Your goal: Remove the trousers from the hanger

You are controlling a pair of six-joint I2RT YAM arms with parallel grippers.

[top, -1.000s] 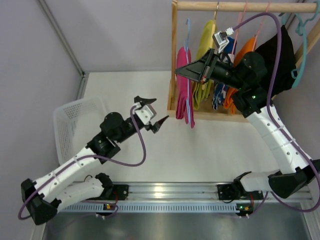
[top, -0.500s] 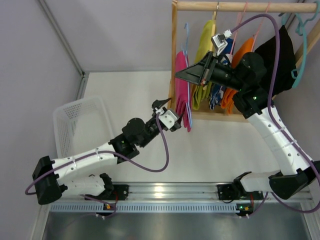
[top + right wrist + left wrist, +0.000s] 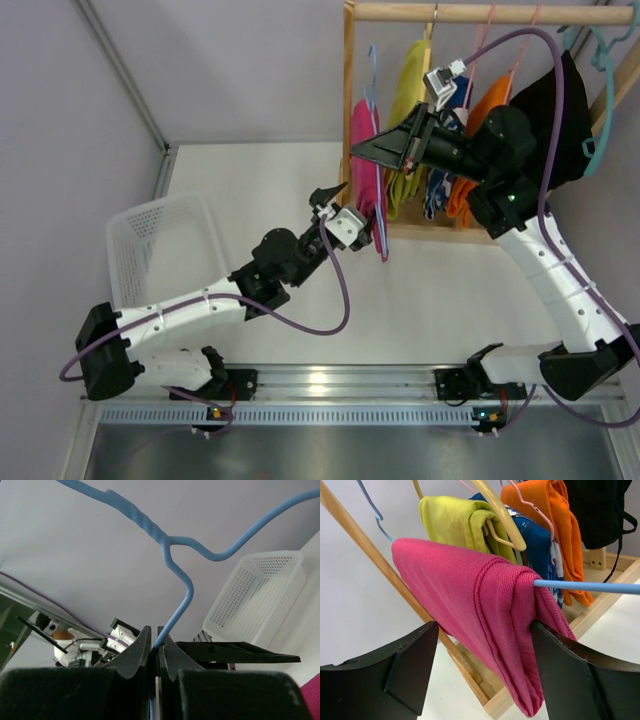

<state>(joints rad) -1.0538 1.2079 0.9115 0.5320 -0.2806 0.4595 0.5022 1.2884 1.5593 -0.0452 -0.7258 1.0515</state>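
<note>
The magenta-pink trousers (image 3: 362, 150) hang folded over the bar of a blue hanger (image 3: 375, 62) at the left end of the wooden rack. My left gripper (image 3: 355, 210) is open at their lower part. In the left wrist view the pink trousers (image 3: 470, 595) lie between my two dark fingers (image 3: 410, 665), over the blue hanger bar (image 3: 585, 586). My right gripper (image 3: 358, 150) is shut on the blue hanger wire (image 3: 175, 565), below its hook. The lime yellow-green trousers (image 3: 410, 90) hang on a yellow hanger right behind, and show in the left wrist view (image 3: 455, 520).
The wooden rack (image 3: 347, 100) stands at the back right and also holds a blue patterned garment (image 3: 440, 185), an orange one (image 3: 485, 110) and a black one (image 3: 560, 120). A white mesh basket (image 3: 150, 240) sits at the table's left.
My left arm has swung from the table's middle up and right, bringing its open gripper around the pink trousers. The right gripper stays shut on the hanger, barely moved.
</note>
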